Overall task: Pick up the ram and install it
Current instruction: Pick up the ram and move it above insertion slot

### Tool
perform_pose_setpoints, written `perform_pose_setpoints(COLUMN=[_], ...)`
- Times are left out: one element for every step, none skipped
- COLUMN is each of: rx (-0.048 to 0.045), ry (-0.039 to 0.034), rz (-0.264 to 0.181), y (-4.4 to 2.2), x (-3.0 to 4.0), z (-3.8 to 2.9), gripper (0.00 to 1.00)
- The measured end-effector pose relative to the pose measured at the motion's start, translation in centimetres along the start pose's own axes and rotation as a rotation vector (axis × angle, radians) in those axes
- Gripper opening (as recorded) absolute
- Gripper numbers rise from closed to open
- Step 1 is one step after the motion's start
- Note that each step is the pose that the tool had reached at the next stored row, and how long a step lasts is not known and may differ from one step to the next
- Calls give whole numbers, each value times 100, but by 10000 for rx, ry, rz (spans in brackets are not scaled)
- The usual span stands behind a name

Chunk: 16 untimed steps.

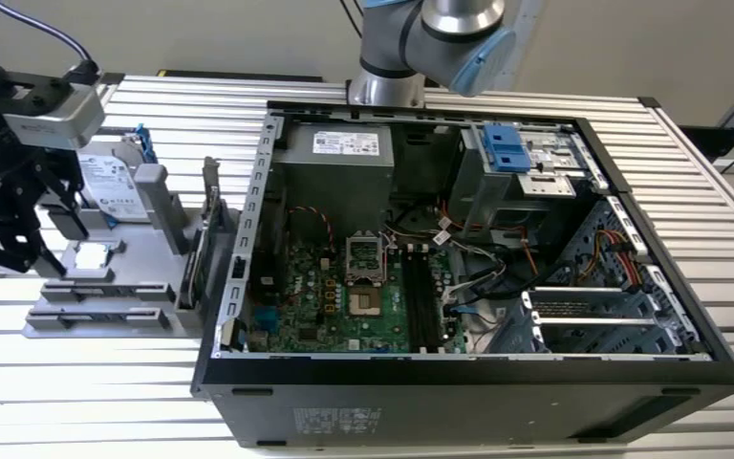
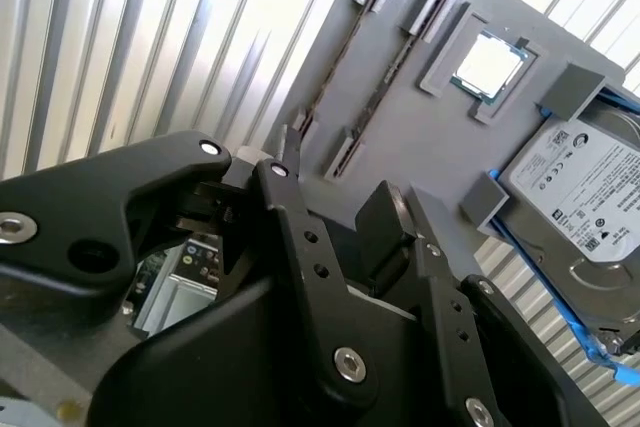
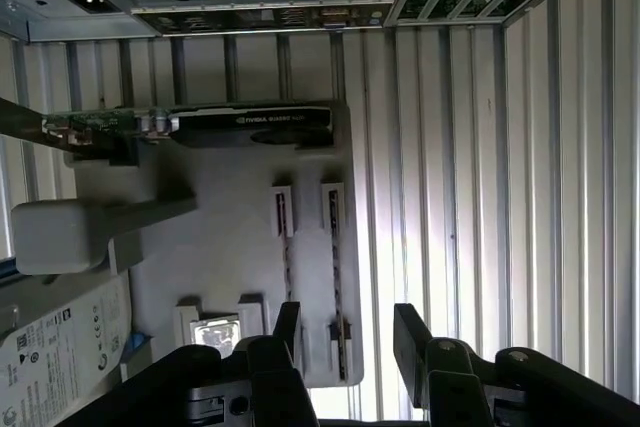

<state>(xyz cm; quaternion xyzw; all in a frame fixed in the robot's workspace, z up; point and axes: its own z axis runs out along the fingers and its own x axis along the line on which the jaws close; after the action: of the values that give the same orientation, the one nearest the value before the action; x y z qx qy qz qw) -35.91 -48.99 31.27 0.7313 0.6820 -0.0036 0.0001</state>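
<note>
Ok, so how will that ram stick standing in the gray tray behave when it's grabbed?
The ram shows as a thin edge-on board, so it's probably light and stiff, though likely fragile if squeezed hard. Held upright only by end clips on the gray tray, it might tip if nudged free. The open gripper hangs over it.

A ribbed metal table (image 1: 112, 402) gleams under bright light before a plain grey wall (image 1: 214, 33).

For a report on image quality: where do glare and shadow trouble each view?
Exterior view: the table is washed out at the left, and the case is dim inside. First wrist view: a bright band of glare lies on the table beside the tray. Second wrist view: the table glares white; the jaws stand dark against it.
</note>
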Motion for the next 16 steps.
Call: perform_pose_setpoints(rx=[0, 1, 3, 5, 10, 16, 21, 29, 35, 41, 47, 52, 55, 57, 59, 60], ry=[0, 0, -1, 0, -1, -1, -2, -3, -4, -6, -9, -14, -14, -15, -17, -17], rz=[0, 0, 0, 0, 0, 0, 0, 0, 0, -1, 0, 0, 0, 0, 0, 0], y=[0, 0, 0, 1, 1, 1, 1, 1, 1, 1, 1, 1, 1, 1, 1, 1], x=[-2, -3, -5, -6, -8, -9, -9, -9, -10, -10, -10, -10, -10, -10, -10, -10], z=[8, 15, 21, 27, 33, 38, 41, 44, 45, 46, 47, 50, 57, 66, 73, 82], gripper=[100, 100, 100, 100, 100, 100, 100, 100, 100, 100, 100, 100, 100, 100, 100, 100])
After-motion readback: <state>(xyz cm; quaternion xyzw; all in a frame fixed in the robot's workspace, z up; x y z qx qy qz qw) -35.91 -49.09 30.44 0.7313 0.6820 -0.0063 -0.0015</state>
